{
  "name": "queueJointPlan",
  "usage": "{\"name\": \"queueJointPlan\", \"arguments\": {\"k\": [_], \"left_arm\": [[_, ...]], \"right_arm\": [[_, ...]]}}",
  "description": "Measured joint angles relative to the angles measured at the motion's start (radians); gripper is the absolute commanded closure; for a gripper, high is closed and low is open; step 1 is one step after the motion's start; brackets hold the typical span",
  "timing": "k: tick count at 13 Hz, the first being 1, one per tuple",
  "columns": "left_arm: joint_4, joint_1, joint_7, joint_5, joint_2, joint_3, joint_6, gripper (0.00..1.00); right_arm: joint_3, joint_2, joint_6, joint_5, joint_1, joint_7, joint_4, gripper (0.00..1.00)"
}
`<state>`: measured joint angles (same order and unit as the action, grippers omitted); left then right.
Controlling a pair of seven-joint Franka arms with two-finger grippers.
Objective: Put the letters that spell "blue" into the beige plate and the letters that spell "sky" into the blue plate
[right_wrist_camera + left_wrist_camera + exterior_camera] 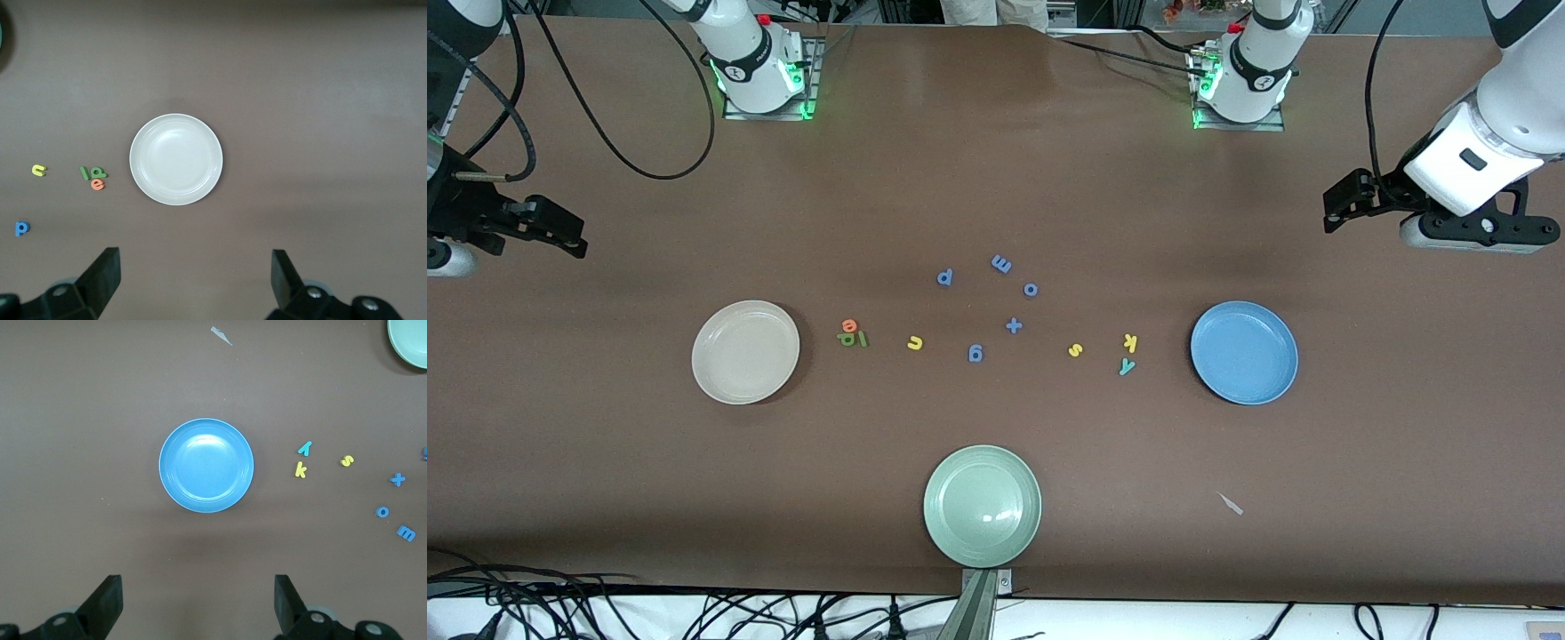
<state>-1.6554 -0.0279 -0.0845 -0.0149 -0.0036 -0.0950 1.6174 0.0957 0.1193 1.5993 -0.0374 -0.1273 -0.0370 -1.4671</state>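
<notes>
About a dozen small foam letters sit flat on the brown bench (996, 178), none of them plated so far. Nearest the beige plate (745, 352), a smooth, round, shallow dish toward the right arm's end, the orange e (849, 325) touches the dark green b (847, 338), and the thin light green l (863, 339) stands just beside that b, its long axis running toward the front camera. The yellow u (914, 343) lies apart from them, toward the middle, its open side facing the beige plate. Toward the left arm's end, the yellow s (1075, 349) sits alone, while the yellow k (1130, 341) and teal y (1127, 365) pair up near the glossy, round blue plate (1244, 352), the y nearer the front camera. Blue letters are scattered mid-bench, and a pale green plate (982, 506) rests by the bench's front edge. The left tool (198, 600) hangs over the bench by the blue plate, fingers wide apart and holding nothing. The right tool (195, 277) hangs by the beige plate, likewise spread and bare.
</notes>
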Motion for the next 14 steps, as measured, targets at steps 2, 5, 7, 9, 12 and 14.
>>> {"name": "queueJointPlan", "arguments": {"k": [2, 5, 7, 9, 12, 14], "left_arm": [[0.000, 0.000, 0.000, 0.000, 0.000, 0.000, 0.000, 0.00], [0.000, 0.000, 0.000, 0.000, 0.000, 0.000, 0.000, 0.00], [0.000, 0.000, 0.000, 0.000, 0.000, 0.000, 0.000, 0.00], [0.000, 0.000, 0.000, 0.000, 0.000, 0.000, 0.000, 0.00], [0.000, 0.000, 0.000, 0.000, 0.000, 0.000, 0.000, 0.00], [0.000, 0.000, 0.000, 0.000, 0.000, 0.000, 0.000, 0.00]], "right_arm": [[0.000, 0.000, -0.001, 0.000, -0.001, 0.000, 0.000, 0.00], [0.000, 0.000, -0.002, 0.000, -0.001, 0.000, 0.000, 0.00], [0.000, 0.000, -0.002, 0.000, -0.001, 0.000, 0.000, 0.00], [0.000, 0.000, -0.002, 0.000, -0.001, 0.000, 0.000, 0.00], [0.000, 0.000, -0.003, 0.014, -0.001, 0.000, 0.000, 0.00], [0.001, 0.000, -0.007, 0.032, 0.000, 0.000, 0.000, 0.00]]}}
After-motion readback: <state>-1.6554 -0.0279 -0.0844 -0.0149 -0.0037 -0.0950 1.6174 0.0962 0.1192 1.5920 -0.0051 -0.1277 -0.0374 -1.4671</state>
